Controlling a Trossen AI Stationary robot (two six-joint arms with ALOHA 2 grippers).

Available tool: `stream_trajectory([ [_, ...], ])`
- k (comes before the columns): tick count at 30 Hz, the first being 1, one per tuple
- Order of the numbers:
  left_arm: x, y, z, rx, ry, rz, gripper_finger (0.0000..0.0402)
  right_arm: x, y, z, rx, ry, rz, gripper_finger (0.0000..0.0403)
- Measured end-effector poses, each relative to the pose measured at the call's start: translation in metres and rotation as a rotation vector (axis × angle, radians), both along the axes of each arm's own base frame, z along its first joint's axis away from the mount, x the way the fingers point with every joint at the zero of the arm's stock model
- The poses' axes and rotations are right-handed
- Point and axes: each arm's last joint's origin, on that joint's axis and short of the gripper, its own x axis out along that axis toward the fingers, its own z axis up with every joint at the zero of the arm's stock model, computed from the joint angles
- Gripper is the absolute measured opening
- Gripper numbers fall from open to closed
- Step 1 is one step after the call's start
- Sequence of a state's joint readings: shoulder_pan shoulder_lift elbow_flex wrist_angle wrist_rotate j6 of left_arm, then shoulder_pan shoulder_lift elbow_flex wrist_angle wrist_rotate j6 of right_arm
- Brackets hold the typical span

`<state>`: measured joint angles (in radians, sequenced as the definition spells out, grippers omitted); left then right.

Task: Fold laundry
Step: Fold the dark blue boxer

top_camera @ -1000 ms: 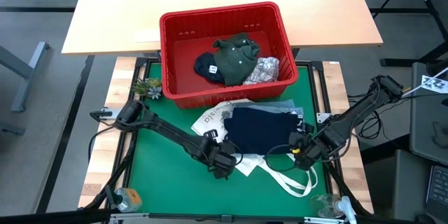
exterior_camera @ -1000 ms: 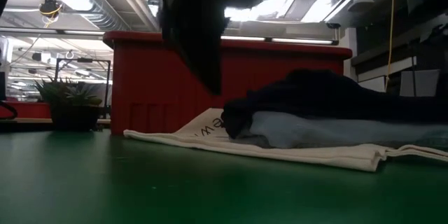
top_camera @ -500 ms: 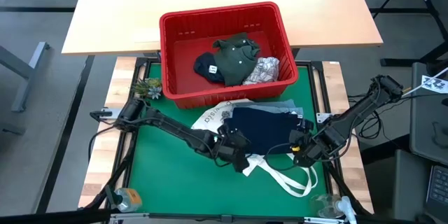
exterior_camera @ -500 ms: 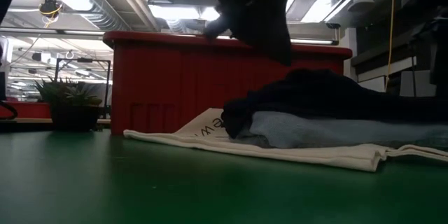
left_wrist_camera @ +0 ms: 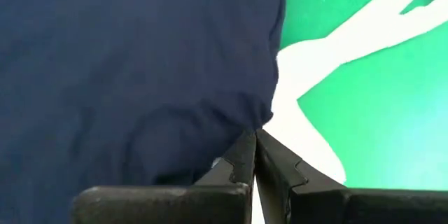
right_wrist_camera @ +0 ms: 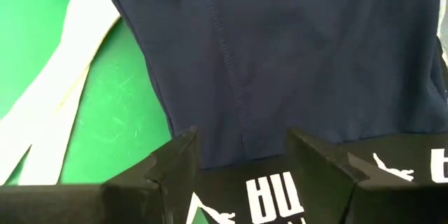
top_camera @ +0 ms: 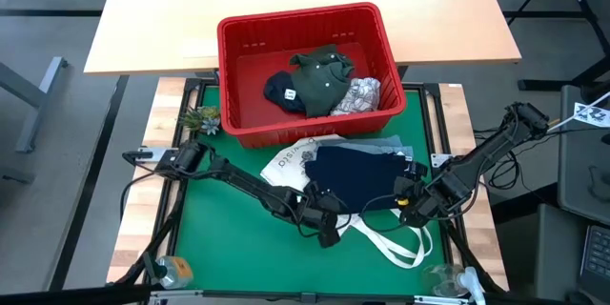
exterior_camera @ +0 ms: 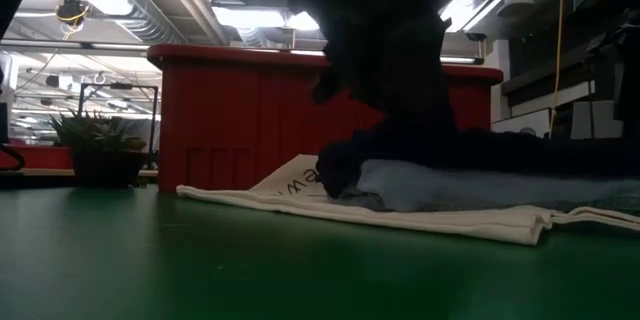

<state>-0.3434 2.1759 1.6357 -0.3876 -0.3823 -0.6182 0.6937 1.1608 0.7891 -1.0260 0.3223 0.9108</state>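
Observation:
A navy blue garment (top_camera: 357,173) lies folded on light blue denim (exterior_camera: 450,185), both on top of a white tote bag (top_camera: 291,160) on the green mat. My left gripper (top_camera: 324,208) is shut at the garment's near left corner. My right gripper (top_camera: 405,205) is open at the garment's near right edge, one finger on either side of that edge (right_wrist_camera: 238,150). I cannot tell whether it touches the cloth. More laundry lies in the red basket (top_camera: 295,14): an olive green piece (top_camera: 319,71), a navy piece and a white printed one. My left gripper (left_wrist_camera: 254,140) has its shut fingertips against the navy garment's near left corner (left_wrist_camera: 241,119), where the cloth puckers a little. The fingers slant down from the table's left. No cloth shows between them. The garment lies flat on the pile.
The tote's long white handles (top_camera: 396,243) trail over the mat toward the near edge, between the two grippers. A small potted plant (top_camera: 198,119) stands at the basket's left. Bare green mat (top_camera: 229,238) lies at the near left.
My left gripper, still shut, has gone toward the table's right and has tipped further downward. It has come to the navy garment's near left corner. The garment pile and my right gripper have stayed where they were.

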Motion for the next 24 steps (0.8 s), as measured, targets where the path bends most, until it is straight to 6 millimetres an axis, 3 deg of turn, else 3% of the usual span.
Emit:
stream_trajectory([
  [9, -0.001, -0.003, 0.001, 0.000, -0.004, -0.007, 0.0004, 0.000, 0.000, 0.000, 0.014, 0.012, 0.003, 0.0209],
  [17, -0.007, 0.002, 0.037, 0.041, -0.083, -0.012, 0.0004, -0.003, 0.000, -0.001, 0.050, 0.067, -0.011, 0.0209],
  [24, -0.011, 0.008, 0.029, 0.080, -0.003, 0.028, 0.0004, -0.005, -0.003, -0.009, 0.016, 0.051, -0.047, 0.0209],
])
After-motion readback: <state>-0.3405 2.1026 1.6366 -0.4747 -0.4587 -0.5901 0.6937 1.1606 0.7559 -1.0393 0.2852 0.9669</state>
